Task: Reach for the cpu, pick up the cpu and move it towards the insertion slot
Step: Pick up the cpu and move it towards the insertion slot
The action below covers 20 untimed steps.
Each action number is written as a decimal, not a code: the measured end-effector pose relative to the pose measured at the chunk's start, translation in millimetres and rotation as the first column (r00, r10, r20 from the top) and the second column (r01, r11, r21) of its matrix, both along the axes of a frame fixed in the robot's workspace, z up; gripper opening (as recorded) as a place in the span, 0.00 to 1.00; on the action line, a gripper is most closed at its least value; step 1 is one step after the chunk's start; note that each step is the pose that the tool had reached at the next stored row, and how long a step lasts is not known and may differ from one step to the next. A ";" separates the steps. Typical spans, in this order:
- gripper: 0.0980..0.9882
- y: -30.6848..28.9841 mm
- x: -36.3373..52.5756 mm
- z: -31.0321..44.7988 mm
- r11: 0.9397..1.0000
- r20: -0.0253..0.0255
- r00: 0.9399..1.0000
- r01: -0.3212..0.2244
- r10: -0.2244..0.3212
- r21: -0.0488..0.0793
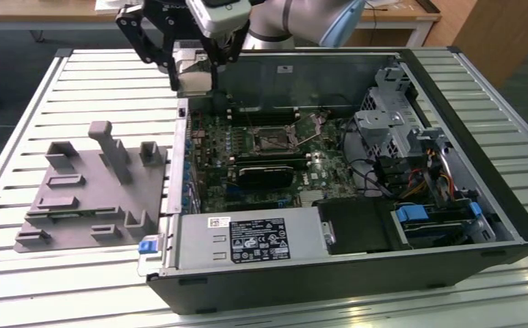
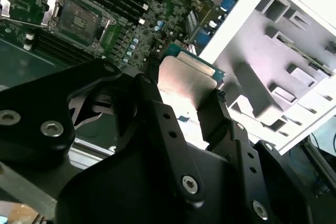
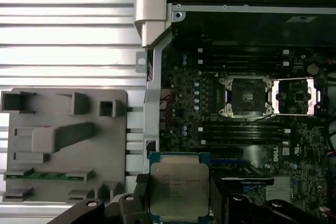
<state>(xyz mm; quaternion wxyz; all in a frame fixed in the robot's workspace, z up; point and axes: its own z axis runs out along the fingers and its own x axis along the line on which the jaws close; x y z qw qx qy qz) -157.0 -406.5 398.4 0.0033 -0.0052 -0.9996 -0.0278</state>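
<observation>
The slatted metal counter (image 1: pixel 45 89) is seen carrying an open computer case (image 1: pixel 483 164), laid on its side a little right of centre in the exterior view, with the grey plastic fixture (image 1: pixel 81 198) set just beside the case's edge at 9 o'clock. Bare slats are left around the fixture and along the counter's far edge. Inside the case the motherboard (image 1: pixel 245 171) lies flat and uncovered. The insertion slot (image 3: pixel 247 97) is seen with its silver frame swung open beside it. The gripper (image 3: pixel 178 203) is held above the case wall, at 11 o'clock in the exterior view. The cpu (image 3: pixel 179 186) is pinched by its edges between the black fingers (image 2: pixel 226 124), clear of the board and apart from the slot.
</observation>
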 end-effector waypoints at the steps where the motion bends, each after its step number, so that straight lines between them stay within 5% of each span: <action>1: 0.50 0.9 2.5 0.0 1.000 0.000 1.000 0.000 0.000 0.000; 20: 0.50 18.2 59.8 -0.8 1.000 0.001 1.000 -0.001 0.001 0.006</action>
